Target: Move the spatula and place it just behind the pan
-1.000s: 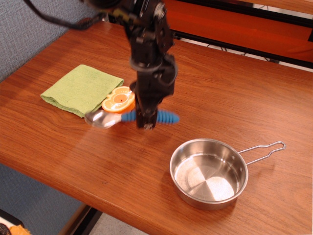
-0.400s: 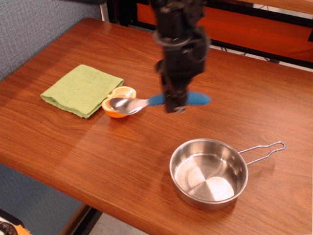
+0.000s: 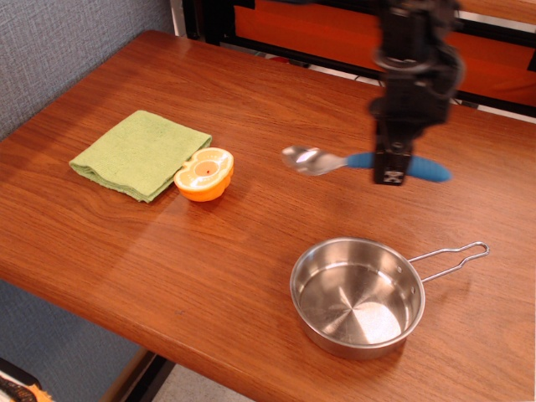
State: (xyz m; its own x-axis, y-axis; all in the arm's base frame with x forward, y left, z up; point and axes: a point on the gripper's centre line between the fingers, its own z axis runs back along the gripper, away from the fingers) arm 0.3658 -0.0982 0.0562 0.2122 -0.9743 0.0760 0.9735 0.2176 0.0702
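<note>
My gripper is shut on the blue ribbed handle of the spatula and holds it level in the air, silver bowl pointing left. The spatula hangs above the table behind the pan, which sits at the front right with its wire loop handle pointing right. The gripper's black arm comes down from the top of the view.
An orange round toy piece sits left of centre, next to a folded green cloth. The wooden table's front edge runs along the bottom left. An orange-and-black frame stands behind the table.
The gripper has carried the spatula up and to the right, from beside the orange toy piece to a spot above the table behind the pan.
</note>
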